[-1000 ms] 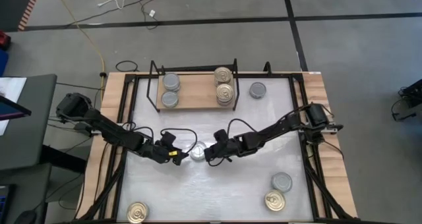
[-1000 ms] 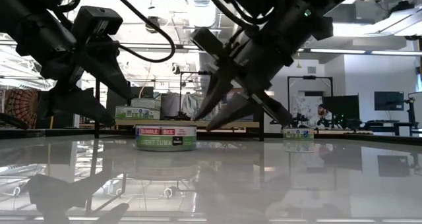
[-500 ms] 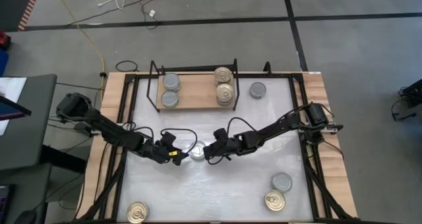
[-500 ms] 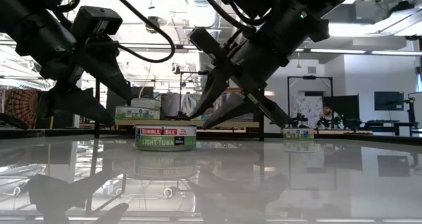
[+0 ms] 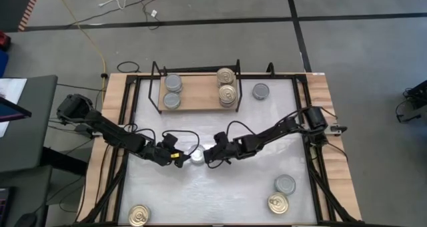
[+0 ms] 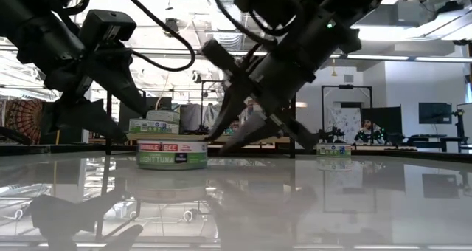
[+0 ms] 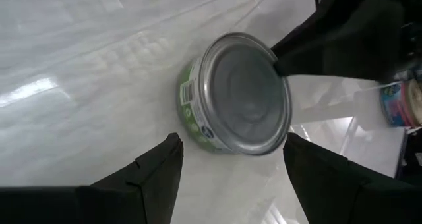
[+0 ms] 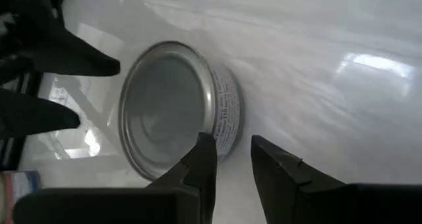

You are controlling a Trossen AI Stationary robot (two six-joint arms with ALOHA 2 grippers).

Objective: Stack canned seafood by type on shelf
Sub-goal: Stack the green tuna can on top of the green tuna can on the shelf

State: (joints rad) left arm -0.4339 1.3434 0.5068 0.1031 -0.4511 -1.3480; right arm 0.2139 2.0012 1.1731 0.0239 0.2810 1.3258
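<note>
A short round metal tin with a green and white label [image 6: 172,153] sits upright on the glossy white tabletop [image 6: 295,207], which mirrors it. The left claw [image 6: 110,103] hangs just to the tin's left, its dark fingers spread, clear of the tin. The right claw [image 6: 254,129] slants down beside the tin's right edge, fingers slightly parted. Farther back, a stack of labelled tins [image 6: 153,125] and a single tin [image 6: 333,149] stand.

We see the left gripper [image 5: 179,157] and right gripper [image 5: 208,155] flanking the tin [image 5: 197,156]; the tabletop [image 5: 220,193] nearer the front lies free.
</note>
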